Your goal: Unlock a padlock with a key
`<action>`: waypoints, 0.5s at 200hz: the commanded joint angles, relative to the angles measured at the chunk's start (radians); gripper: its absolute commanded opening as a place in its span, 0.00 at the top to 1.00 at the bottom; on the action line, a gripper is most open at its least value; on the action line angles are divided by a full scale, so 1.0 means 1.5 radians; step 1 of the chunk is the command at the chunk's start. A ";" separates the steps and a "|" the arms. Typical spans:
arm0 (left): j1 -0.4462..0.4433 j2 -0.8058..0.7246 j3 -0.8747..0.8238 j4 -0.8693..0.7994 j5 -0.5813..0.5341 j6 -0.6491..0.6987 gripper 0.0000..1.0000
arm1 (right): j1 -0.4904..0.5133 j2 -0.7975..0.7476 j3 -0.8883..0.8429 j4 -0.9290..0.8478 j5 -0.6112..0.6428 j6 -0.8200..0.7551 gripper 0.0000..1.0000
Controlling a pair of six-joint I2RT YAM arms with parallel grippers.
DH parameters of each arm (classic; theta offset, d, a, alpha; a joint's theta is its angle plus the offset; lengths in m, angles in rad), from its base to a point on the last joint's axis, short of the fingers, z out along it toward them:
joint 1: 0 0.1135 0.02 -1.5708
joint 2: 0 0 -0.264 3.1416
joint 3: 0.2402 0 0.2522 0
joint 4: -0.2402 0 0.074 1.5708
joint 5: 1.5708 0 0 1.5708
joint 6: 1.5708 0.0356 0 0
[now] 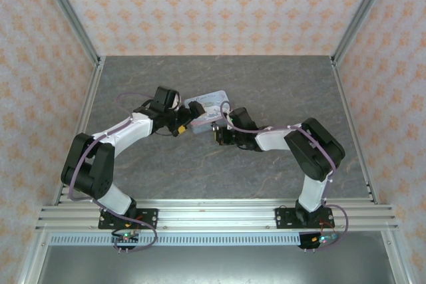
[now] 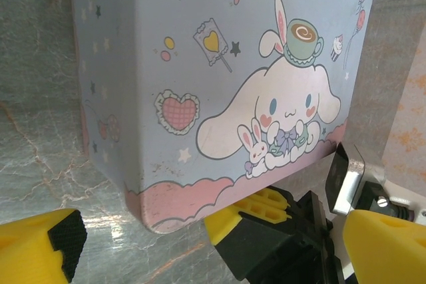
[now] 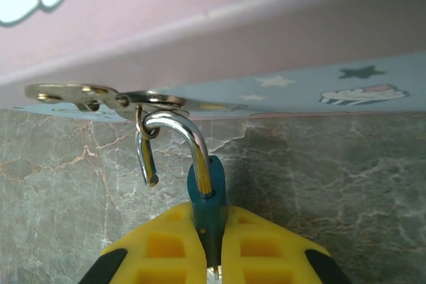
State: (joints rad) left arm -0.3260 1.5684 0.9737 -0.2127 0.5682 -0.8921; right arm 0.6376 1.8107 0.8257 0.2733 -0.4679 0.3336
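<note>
Two right fingers (image 3: pixel 160 247) tight around padlock (image 3: pixel 206 194)

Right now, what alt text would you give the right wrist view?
The right gripper is shut on the blue padlock, yellow fingers either side. Its silver shackle hooks through the metal hasp of the pastel tin box above a marbled table.
</note>
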 commanded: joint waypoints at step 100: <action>-0.010 -0.046 0.017 -0.068 -0.042 0.042 0.00 | -0.024 -0.080 -0.100 0.003 0.006 0.030 1.00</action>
State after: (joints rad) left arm -0.3275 1.5486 0.9810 -0.2554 0.5556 -0.8661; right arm 0.6098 1.7245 0.7136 0.2855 -0.4709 0.3702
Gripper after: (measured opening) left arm 0.999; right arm 0.057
